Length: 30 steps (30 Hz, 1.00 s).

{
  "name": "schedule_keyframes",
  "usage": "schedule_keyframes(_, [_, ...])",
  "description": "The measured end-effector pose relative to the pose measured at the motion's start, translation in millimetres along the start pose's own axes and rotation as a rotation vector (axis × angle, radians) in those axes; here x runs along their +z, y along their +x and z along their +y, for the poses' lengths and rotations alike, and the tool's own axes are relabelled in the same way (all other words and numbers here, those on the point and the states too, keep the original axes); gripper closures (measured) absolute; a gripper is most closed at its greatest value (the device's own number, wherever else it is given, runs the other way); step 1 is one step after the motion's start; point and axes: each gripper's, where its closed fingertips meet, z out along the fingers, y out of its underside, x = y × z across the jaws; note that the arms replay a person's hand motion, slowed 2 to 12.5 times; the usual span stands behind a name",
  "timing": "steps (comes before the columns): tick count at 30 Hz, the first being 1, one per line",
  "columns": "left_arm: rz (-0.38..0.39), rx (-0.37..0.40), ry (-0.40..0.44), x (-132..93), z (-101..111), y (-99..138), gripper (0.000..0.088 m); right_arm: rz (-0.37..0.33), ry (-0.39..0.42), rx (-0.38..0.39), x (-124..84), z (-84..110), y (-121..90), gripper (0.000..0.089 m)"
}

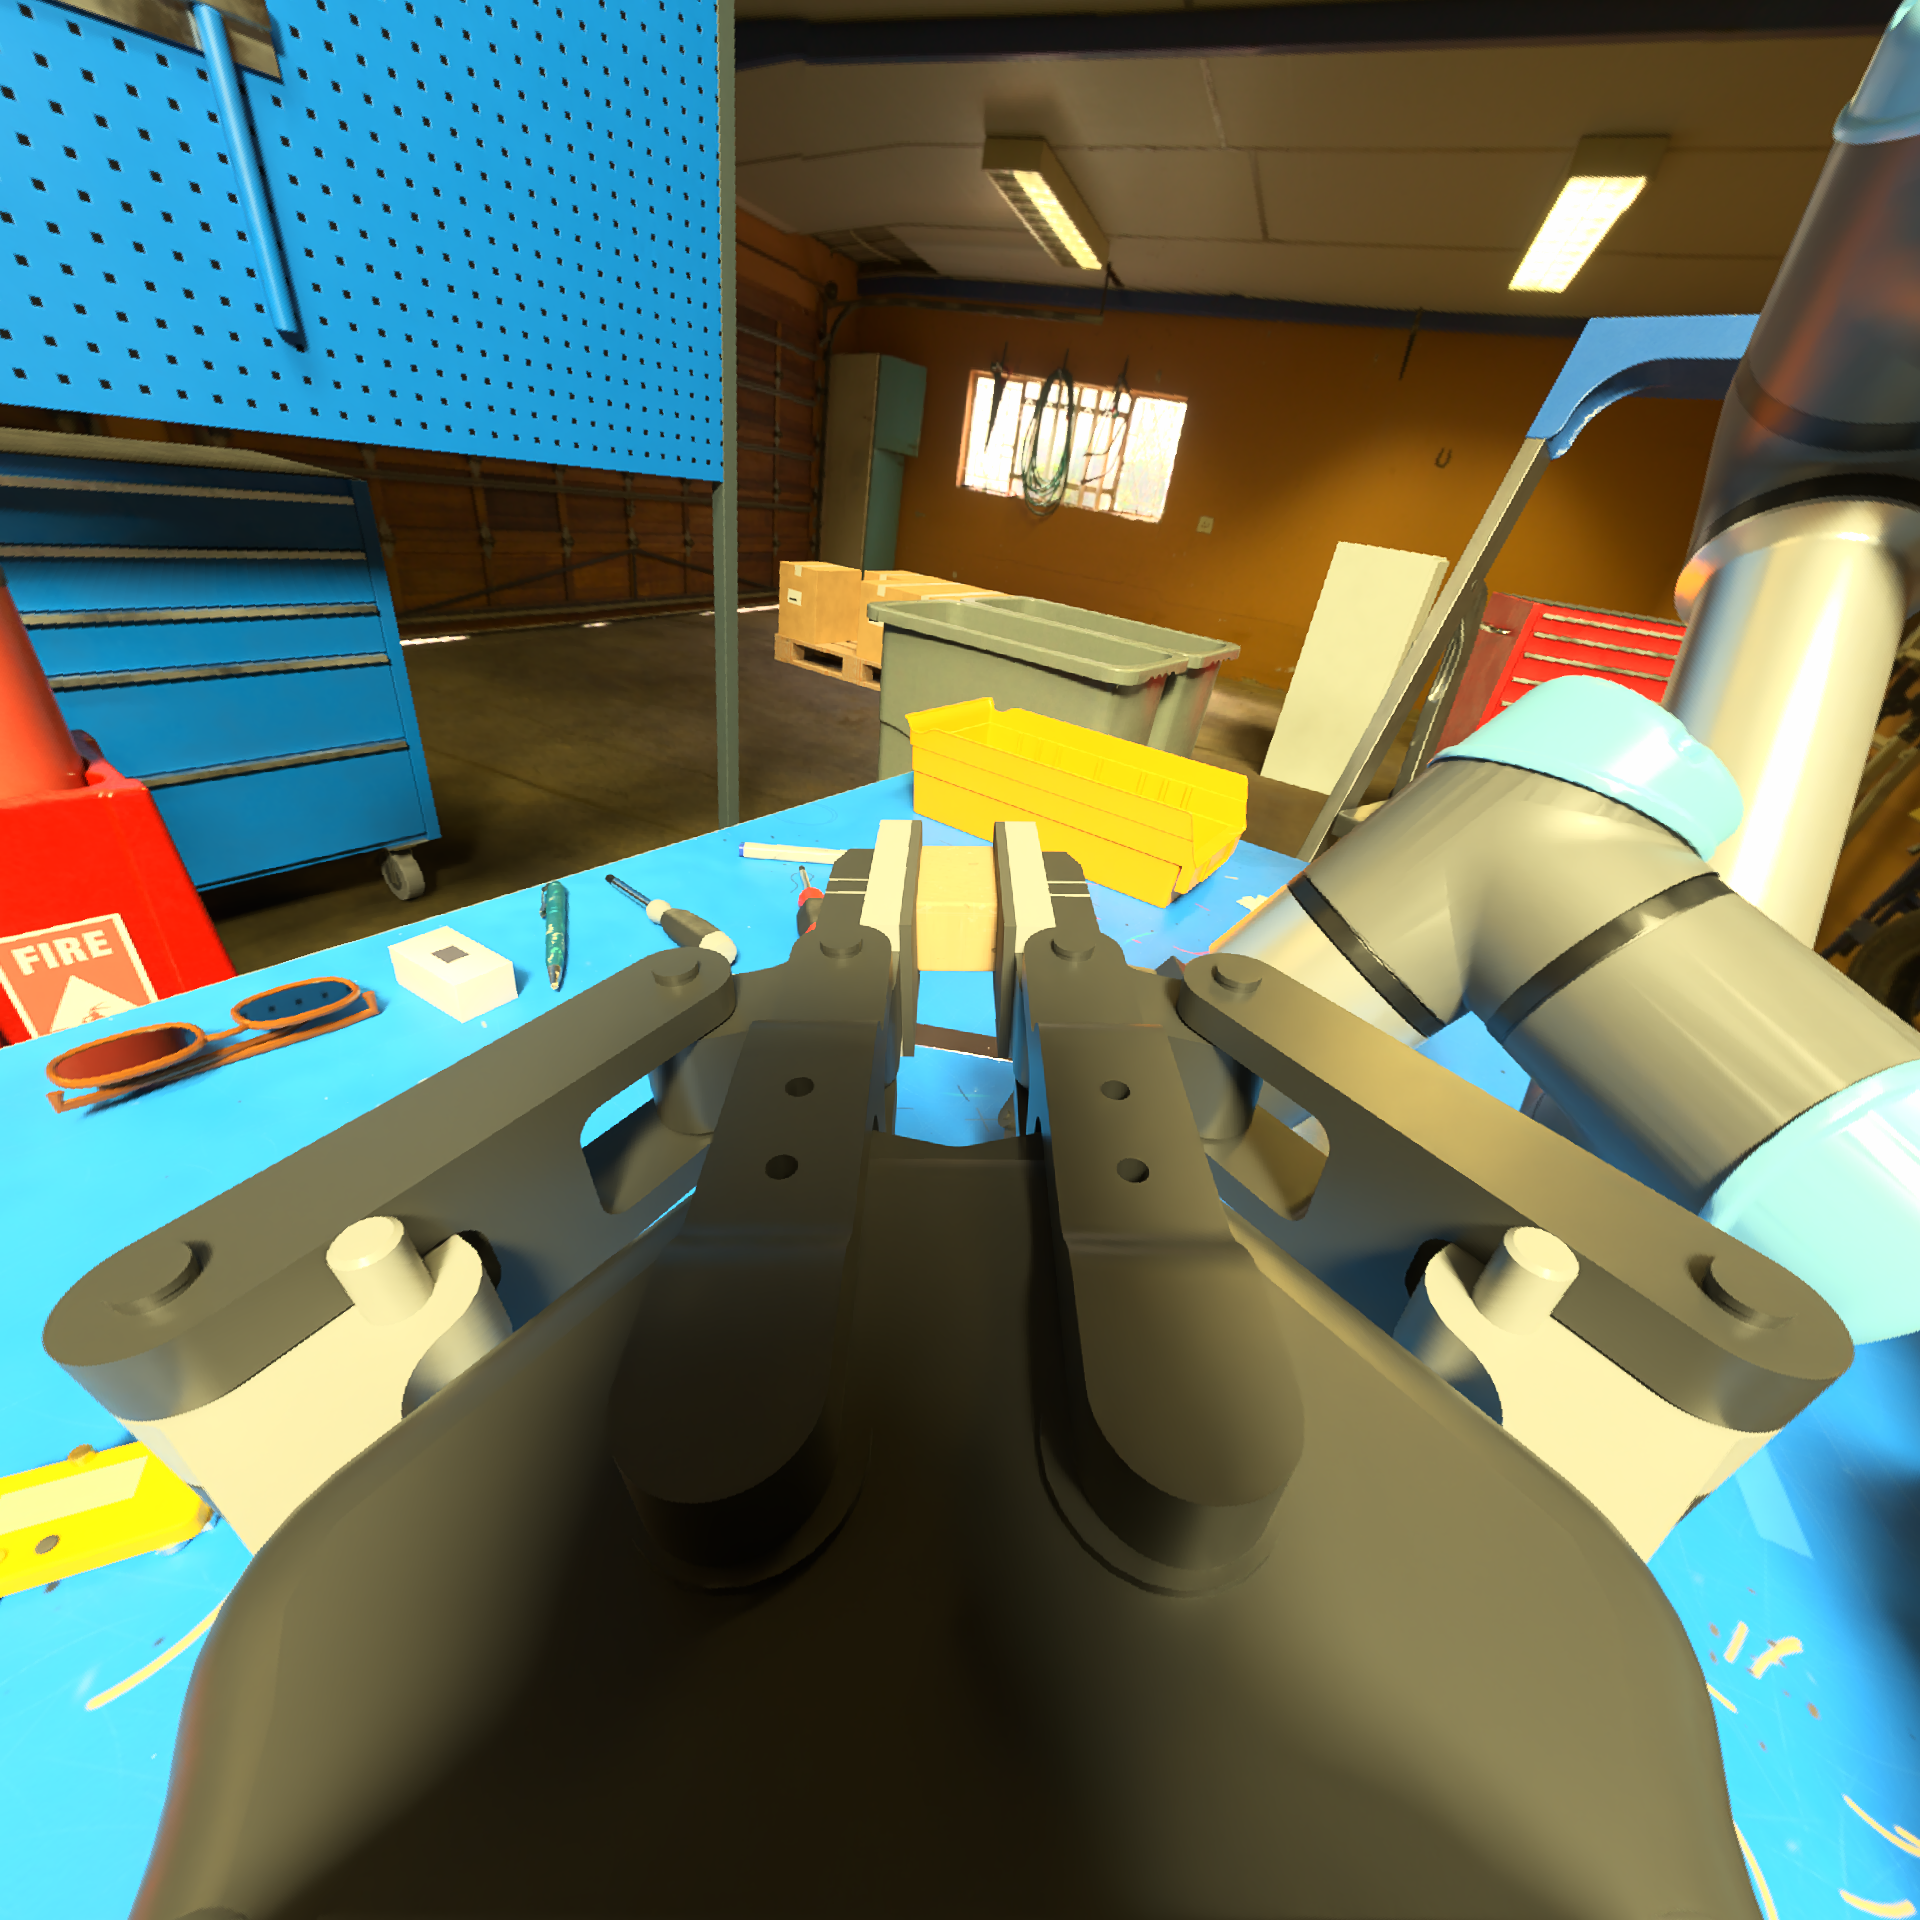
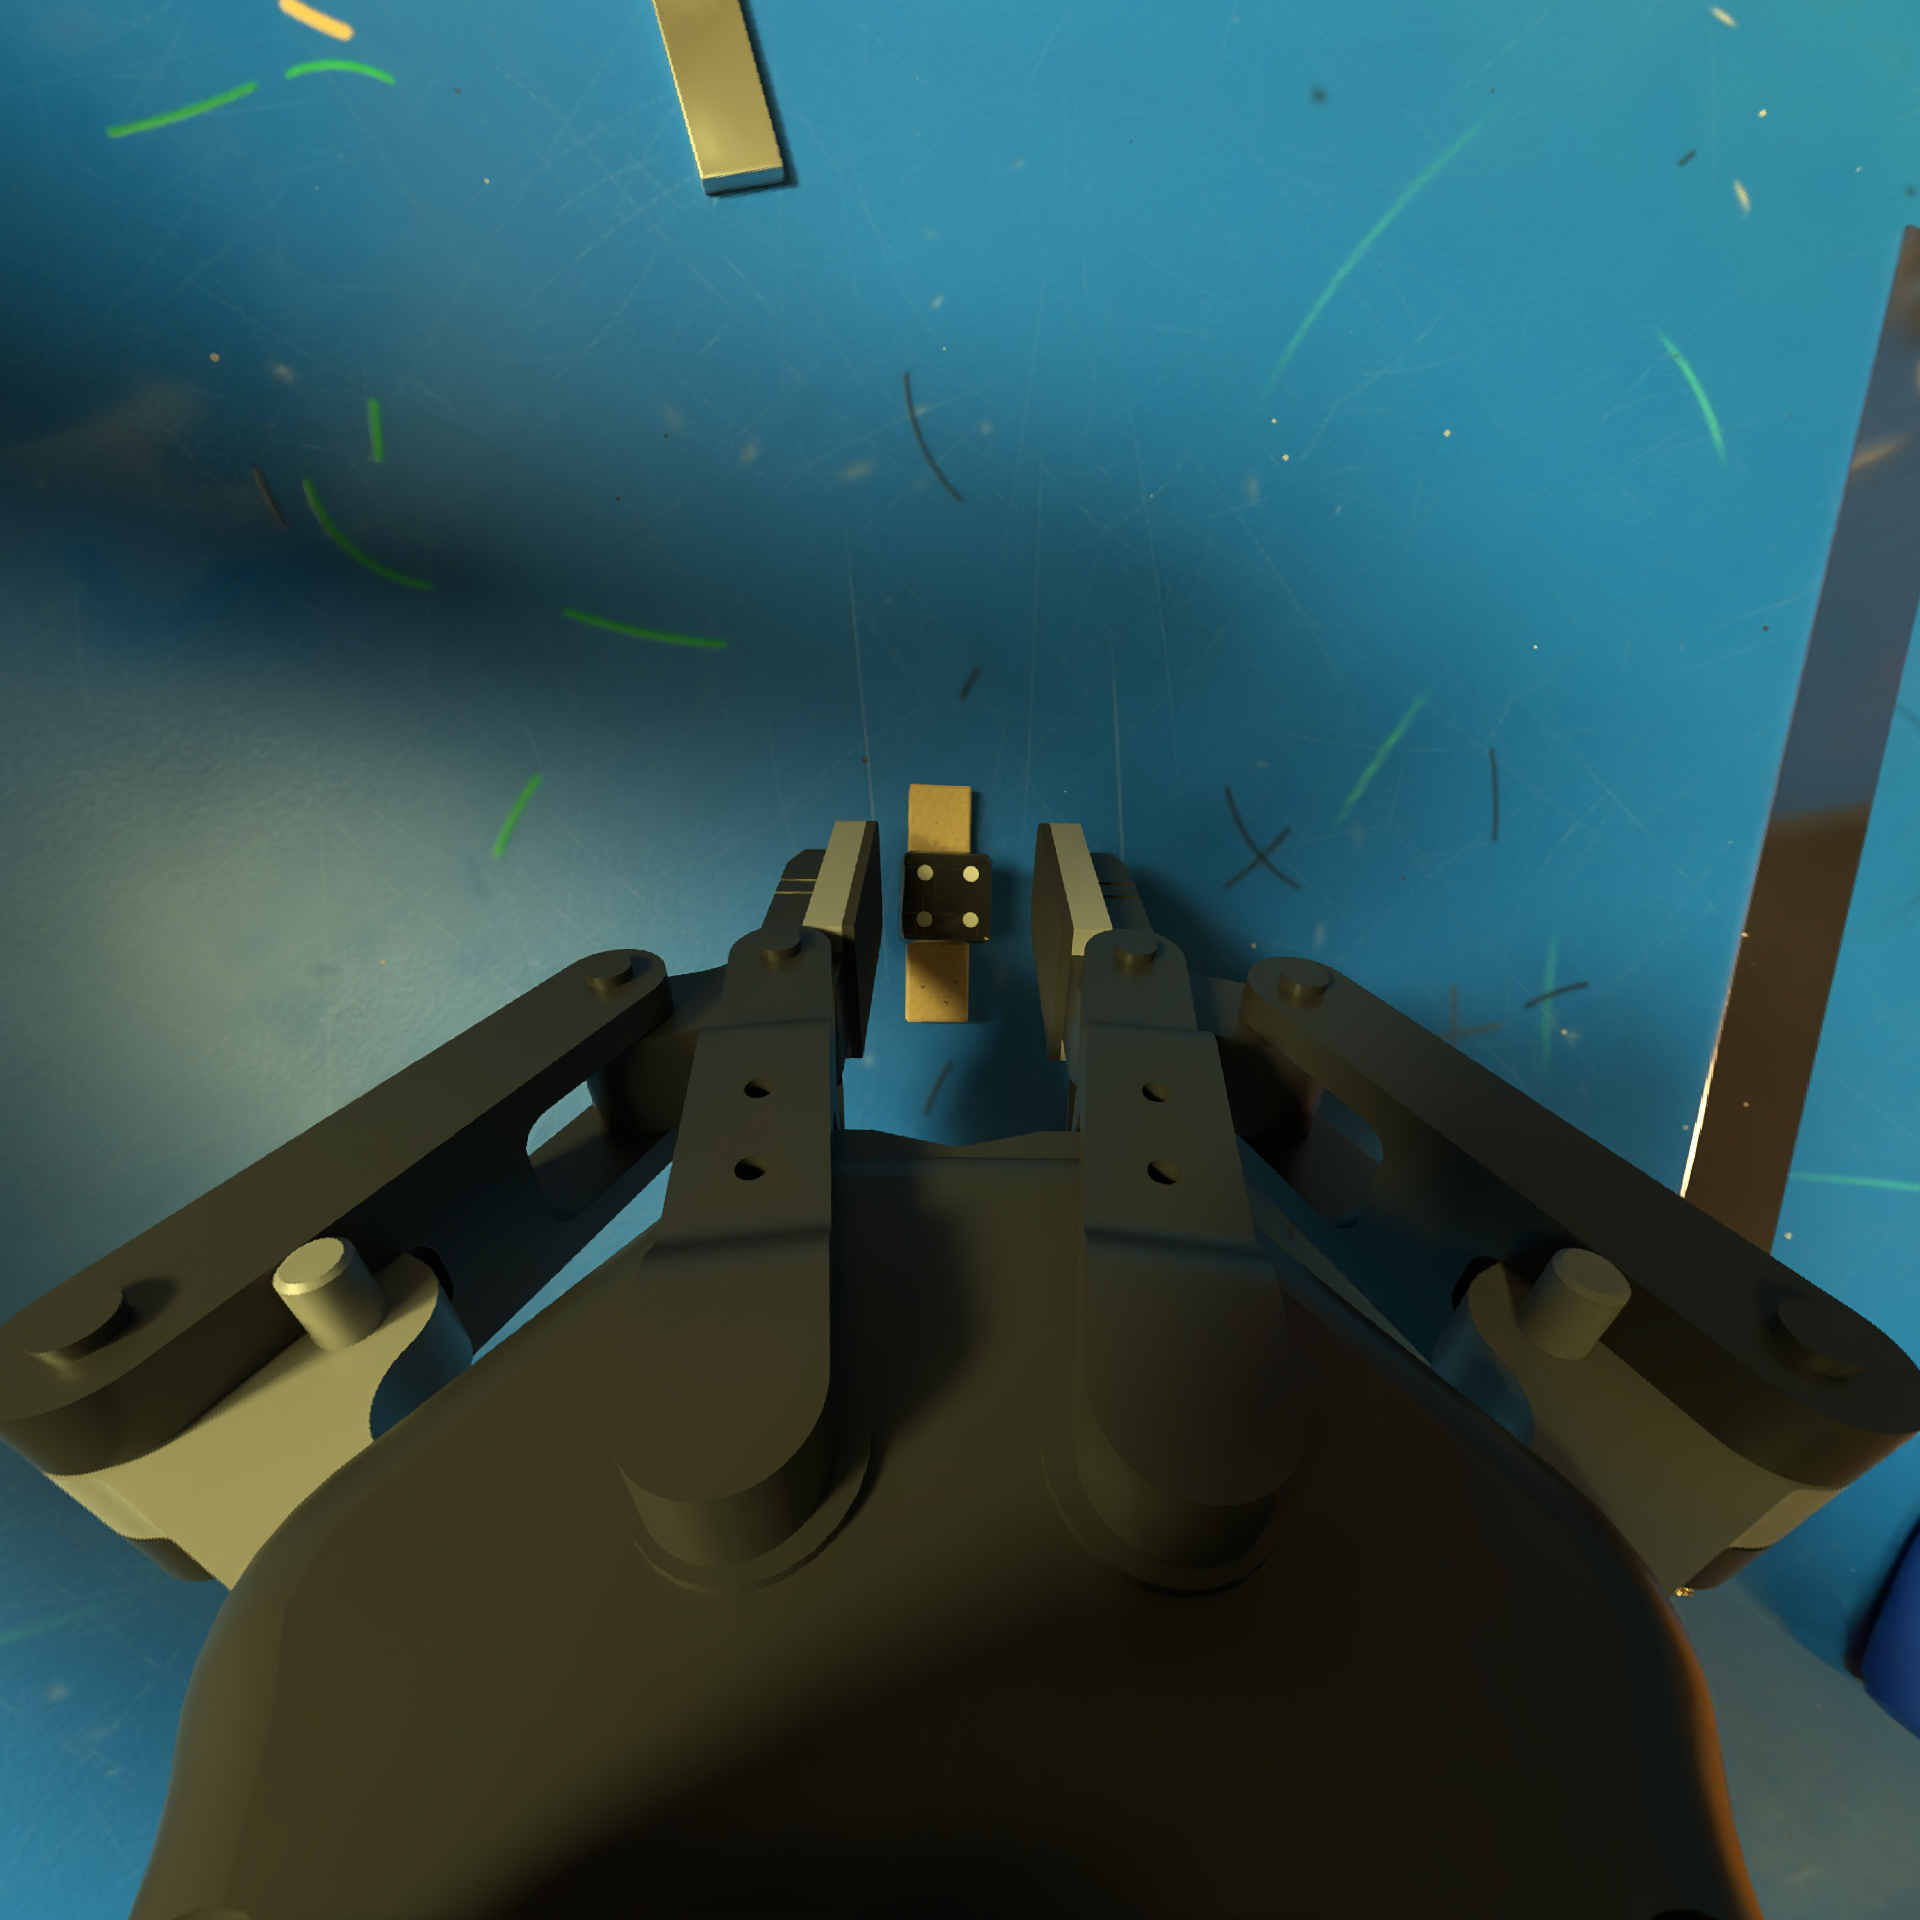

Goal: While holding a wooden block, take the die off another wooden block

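In the left wrist view my left gripper [image 1: 957, 862] is shut on a pale wooden block [image 1: 954, 906] and holds it above the blue table [image 1: 312, 1195]. In the right wrist view my right gripper [image 2: 956, 862] points down at the table and is open. A black die [image 2: 945, 897] with pale pips sits on a narrow wooden block [image 2: 939, 982] that lies flat on the table. The die lies between my right fingertips, with a gap on each side. A third wooden block [image 2: 727, 99] lies farther off at the top.
In the left wrist view, a yellow bin [image 1: 1081, 795] stands behind the held block. Orange goggles [image 1: 208, 1029], a white box [image 1: 454, 971], a green pen [image 1: 554, 930] and a screwdriver [image 1: 675, 920] lie at left. The other arm [image 1: 1621, 935] is at right. A metal strip [image 2: 1829, 748] runs along the right.
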Motion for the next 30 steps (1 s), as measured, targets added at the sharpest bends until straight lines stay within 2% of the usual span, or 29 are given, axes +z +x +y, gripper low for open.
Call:
schedule_keyframes(9, [0.019, -0.022, 0.009, -2.1, 0.4, -3.3, 0.0762, -0.046, -0.014, 0.019, 7.0, 1.3, -5.5, 0.0626])
schedule_keyframes(23, [0.073, -0.049, 0.026, -4.9, -0.8, -3.0, 0.0762, -0.028, -0.019, 0.042, 6.7, 2.6, 1.3, 0.0612])
schedule_keyframes(30, [0.094, -0.057, 0.036, -5.6, -2.1, -1.2, 0.0762, -0.051, -0.021, 0.05, 7.4, 2.4, -2.8, 0.0653])
